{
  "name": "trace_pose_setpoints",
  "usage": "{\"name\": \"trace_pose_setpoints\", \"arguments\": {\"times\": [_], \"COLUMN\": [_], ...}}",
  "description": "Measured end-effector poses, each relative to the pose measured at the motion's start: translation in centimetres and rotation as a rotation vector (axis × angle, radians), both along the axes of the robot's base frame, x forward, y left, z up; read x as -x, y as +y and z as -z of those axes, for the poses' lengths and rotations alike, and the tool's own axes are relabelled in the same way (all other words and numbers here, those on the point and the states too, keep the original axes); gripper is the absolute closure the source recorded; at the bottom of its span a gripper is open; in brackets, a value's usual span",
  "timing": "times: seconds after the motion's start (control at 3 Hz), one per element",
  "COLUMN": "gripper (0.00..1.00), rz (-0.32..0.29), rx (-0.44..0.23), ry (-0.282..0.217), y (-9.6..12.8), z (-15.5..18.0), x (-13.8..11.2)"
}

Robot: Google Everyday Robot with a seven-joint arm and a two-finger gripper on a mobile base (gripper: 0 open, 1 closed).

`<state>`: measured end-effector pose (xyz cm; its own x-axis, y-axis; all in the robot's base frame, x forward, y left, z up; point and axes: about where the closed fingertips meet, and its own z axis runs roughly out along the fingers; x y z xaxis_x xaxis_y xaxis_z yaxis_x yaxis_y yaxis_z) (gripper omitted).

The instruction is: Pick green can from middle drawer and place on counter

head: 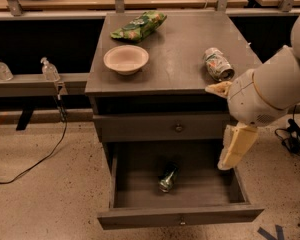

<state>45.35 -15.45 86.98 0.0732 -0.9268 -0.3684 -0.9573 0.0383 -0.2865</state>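
Green can (168,178) in middle drawer (180,217); gripper (229,159) by drawer's right wall, state unclear

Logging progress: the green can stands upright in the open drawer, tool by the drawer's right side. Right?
No. The camera view shows the green can lying on its side in the open drawer. The tool is by the drawer's right side.
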Motion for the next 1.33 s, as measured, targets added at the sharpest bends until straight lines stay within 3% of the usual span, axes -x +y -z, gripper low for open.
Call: {"name": "trace_pose_setpoints", "arguments": {"times": [0.33,0.67,1.0,1.33], "gripper": [0.0,0.0,0.0,0.0], "rz": [0.001,-0.053,-0.332,-0.564], "rx": [0.003,0.061,0.138,0.163], "ry": [-0.005,0.005,0.07,0.098], "y": [-0.1,0.0,1.9,3.1], "z": [-0.1,1.6,8.9,14.0], "x": [-0.1,-1.1,-3.3,-5.1]}}
